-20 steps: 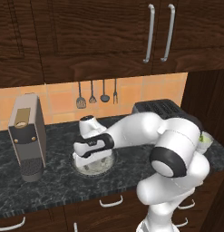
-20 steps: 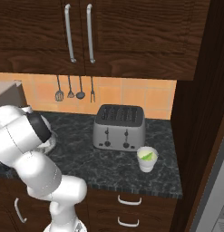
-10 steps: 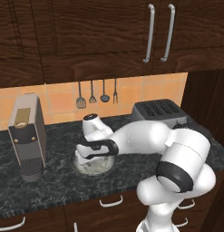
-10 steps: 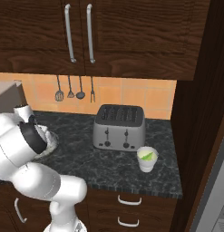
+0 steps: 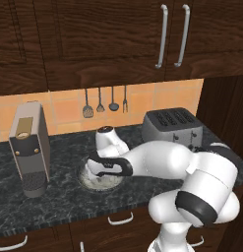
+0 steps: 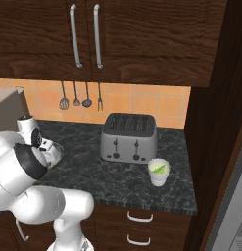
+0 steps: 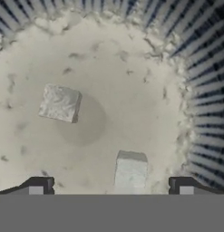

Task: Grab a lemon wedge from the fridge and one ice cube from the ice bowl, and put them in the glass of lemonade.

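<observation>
So the ice bowl [image 5: 104,178] sits on the dark counter [image 5: 64,197] between the coffee machine [image 5: 28,147] and the toaster [image 5: 173,129], and the gripper [image 7: 111,189] is hovering above its floor with its jaws spread wide and nothing in them. One ice cube [image 7: 129,173] lies below the finger tips, off-centre towards the right one; a second cube [image 7: 60,103] is further off on the bowl floor. My worry is that closing off-centre just skates that cube away (it looks slick on the smooth whitish bottom), or a tip clips the ribbed wall [image 7: 202,108] close on one side. The floor around the near cube is otherwise clear. The glass of lemonade [image 6: 158,172] stands past the toaster near the counter's far end, already holding a green piece, and the carry has to clear that toaster.
</observation>
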{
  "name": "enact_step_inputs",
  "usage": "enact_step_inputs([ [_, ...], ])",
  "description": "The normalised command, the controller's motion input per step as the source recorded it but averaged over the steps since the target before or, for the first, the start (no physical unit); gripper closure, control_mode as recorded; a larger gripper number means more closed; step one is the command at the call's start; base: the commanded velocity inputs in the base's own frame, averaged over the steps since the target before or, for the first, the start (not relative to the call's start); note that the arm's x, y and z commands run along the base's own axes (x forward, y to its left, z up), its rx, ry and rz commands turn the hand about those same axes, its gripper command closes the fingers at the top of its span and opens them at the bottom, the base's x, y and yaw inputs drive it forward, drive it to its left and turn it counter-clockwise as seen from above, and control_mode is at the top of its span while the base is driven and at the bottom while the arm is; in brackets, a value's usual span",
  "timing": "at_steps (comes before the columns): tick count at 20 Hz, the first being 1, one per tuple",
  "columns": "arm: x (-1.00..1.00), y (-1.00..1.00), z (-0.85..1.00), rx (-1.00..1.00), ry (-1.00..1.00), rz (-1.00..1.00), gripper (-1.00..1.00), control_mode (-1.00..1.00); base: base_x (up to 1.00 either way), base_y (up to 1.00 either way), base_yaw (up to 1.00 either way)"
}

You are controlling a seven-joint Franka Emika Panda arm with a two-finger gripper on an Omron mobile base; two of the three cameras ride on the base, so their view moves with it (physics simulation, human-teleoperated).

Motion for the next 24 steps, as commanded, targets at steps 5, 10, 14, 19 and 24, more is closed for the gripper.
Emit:
enact_step_inputs([
  [5,0.09,0.02,-0.26,0.01,-0.04,-0.01,-1.0,-1.0,0.0,0.0,0.0],
  [10,0.02,0.04,-0.07,0.0,-0.02,0.0,-1.0,-1.0,0.0,0.0,0.0],
  [14,0.23,0.22,-0.01,0.0,-0.03,0.0,-1.0,-1.0,0.0,0.0,0.0],
  [19,0.05,0.14,-0.1,0.0,0.0,-0.01,-1.0,-1.0,0.0,0.0,0.0],
  [24,-0.33,0.02,-0.06,0.02,0.0,-0.01,-1.0,-1.0,0.0,0.0,0.0],
])
